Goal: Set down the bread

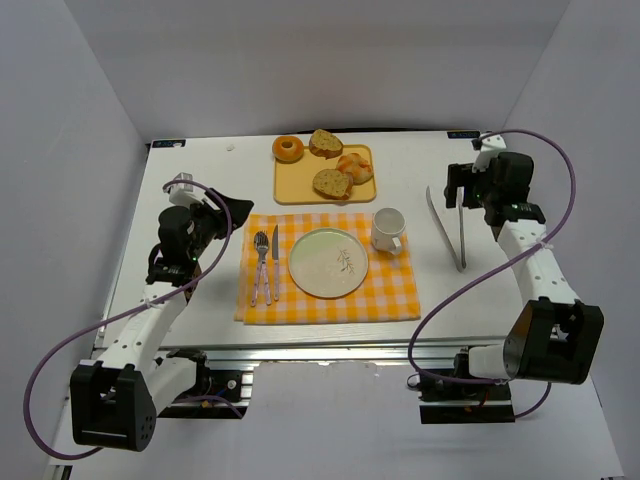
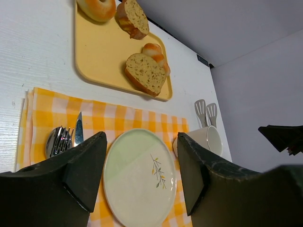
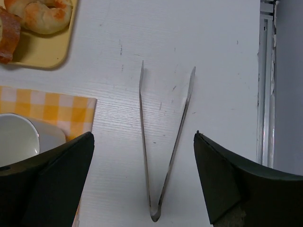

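**While both tools stand wide open, the bread sits at the tray's far left corner**

Where the white worktop meets its left side, the left tool hangs above the surface with its jaws spread wide and nothing between them. Its wrist view looks out across the place setting. Just right of it, the cutlery lies on the left part of an orange-and-white checked placemat. A pale round plate with a small leaf sprig sits on the middle of the mat.

Beyond the mat, a yellow tray lies toward the far edge. The bread, a golden-brown ring, rests at the tray's far left corner, overlapping the rim. To its right on the tray are two brown-crusted slices and a pale knotted roll.

A white mug stands on the mat's far right corner, just beside the plate. Further right, metal tongs lie flat on the bare worktop, their arms splayed. The right tool hovers over them, jaws fully apart and empty, well apart from the bread.
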{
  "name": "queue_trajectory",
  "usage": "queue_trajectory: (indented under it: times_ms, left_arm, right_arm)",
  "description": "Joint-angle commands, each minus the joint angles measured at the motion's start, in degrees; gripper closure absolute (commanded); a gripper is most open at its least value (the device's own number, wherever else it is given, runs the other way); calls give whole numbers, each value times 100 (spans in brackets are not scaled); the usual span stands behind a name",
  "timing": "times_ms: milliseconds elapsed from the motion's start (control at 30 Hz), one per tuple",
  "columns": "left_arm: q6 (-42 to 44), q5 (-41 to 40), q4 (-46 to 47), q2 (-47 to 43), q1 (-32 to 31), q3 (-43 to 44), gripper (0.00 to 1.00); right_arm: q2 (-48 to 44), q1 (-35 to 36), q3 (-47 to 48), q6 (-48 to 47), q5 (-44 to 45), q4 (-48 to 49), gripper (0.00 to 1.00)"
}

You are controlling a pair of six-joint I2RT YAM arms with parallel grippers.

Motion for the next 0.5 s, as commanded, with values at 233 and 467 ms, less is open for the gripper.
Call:
queue_trajectory:
  times_ms: [233,467]
  left_arm:
    - [18,52,-9,-137,-27,165,30]
    - [45,9,-79,-313,-27,104,29]
  right_arm:
    - [-95,-1276,-491,-1976,-3174,-670,100]
    - [459,-1435,-517,-1495,-2439,-750,11]
